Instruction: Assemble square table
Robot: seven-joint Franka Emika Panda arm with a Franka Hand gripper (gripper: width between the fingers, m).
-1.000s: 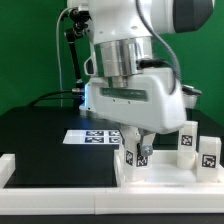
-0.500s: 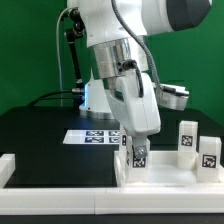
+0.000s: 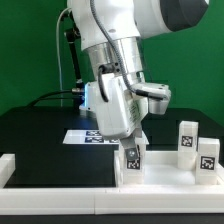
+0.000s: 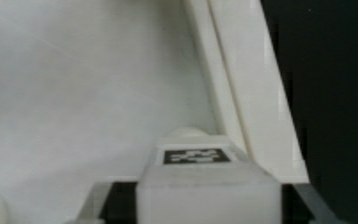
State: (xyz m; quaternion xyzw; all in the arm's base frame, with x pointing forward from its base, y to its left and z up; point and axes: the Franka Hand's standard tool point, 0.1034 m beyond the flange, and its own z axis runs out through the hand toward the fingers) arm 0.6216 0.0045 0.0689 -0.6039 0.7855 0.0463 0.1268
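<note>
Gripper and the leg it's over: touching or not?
Touching. In the wrist view the gripper's dark fingers sit flush against both sides of the white tagged leg, no gap visible. The exterior view shows the leg under the gripper.

White tabletop [image 3: 150, 175], tray-like with raised rim, lies flat at exterior view's right. One tagged white leg [image 3: 132, 158] upright in it, clamped by pincer [image 3: 131, 150]. Two more tagged legs [image 3: 187, 139] [image 3: 209, 157] upright nearby.
</note>
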